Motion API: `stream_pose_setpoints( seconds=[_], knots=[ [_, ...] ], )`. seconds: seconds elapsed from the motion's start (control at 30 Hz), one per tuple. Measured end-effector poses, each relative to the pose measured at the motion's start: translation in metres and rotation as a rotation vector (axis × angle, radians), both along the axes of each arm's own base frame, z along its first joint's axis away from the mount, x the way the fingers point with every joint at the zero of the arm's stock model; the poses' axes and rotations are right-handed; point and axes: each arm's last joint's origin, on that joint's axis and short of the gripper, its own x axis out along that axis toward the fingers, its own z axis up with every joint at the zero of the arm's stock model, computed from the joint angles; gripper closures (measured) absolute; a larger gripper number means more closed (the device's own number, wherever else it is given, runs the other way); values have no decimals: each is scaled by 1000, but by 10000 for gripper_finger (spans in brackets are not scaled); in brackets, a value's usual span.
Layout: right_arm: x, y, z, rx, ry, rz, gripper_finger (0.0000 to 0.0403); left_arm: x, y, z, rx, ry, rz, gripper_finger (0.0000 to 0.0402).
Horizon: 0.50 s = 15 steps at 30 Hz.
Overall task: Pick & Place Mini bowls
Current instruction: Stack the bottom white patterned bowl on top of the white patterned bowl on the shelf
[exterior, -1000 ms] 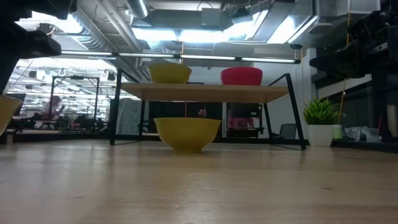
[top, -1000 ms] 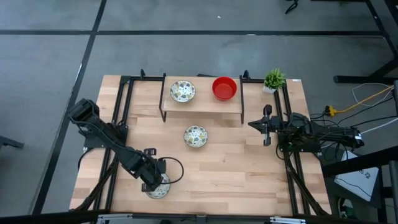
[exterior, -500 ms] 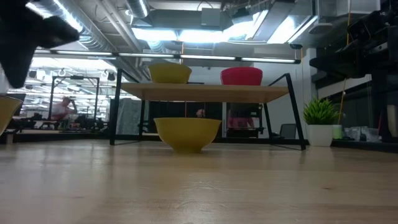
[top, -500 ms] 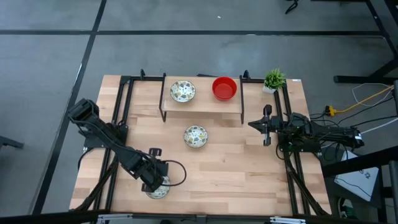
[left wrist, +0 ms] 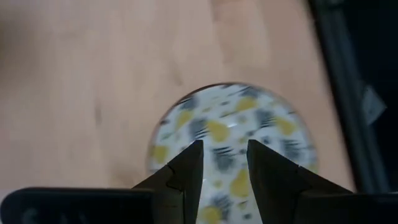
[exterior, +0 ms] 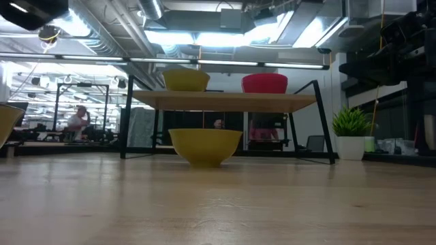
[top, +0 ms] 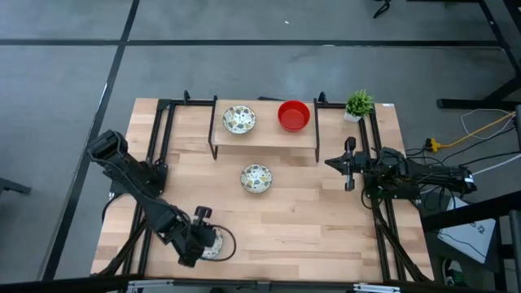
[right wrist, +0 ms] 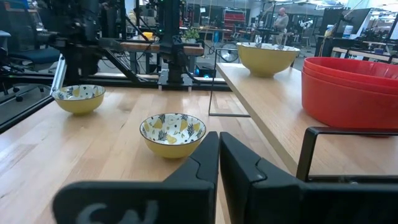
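A cream bowl with a floral pattern (top: 213,243) rests on its base near the table's near-left corner; its rim shows in the low view (exterior: 5,124). My left gripper (top: 198,242) (left wrist: 224,149) is open, with both fingertips over the inside of this bowl (left wrist: 231,127). A second patterned bowl (top: 256,178) (exterior: 204,145) (right wrist: 173,132) stands mid-table. On a raised wooden shelf (top: 264,137) sit a third patterned bowl (top: 238,120) and stacked red bowls (top: 294,115) (right wrist: 351,81). My right gripper (top: 349,165) (right wrist: 218,158) is shut and waits by the table's right side. My left gripper comes from above with its fingers (left wrist: 188,169) pointing down into the near-left patterned bowl. They do not touch it. The bowl stands on the table.
A small green potted plant (top: 359,104) (exterior: 351,133) stands at the far-right corner. Black frame rails (top: 159,138) run along both table sides. Bare wood (top: 301,228) lies between the middle bowl and the near edge. A person shows far behind the table (exterior: 80,117).
My left gripper has moved a little toward the table's near-left corner and turned over the near-left bowl. The bowl has stayed in place.
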Motion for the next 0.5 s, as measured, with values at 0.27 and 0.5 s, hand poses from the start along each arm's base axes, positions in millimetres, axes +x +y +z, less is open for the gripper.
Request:
stream_pose_setpoints(
  seconds=[0.27, 0.5],
  knots=[
    [0, 0, 0, 0, -1, 0, 386, -6, -23, -2, -73, -55, -49, 284],
    [0, 0, 0, 0, 0, 0, 386, -12, -28, -3, -117, -21, -24, 284]
  ],
)
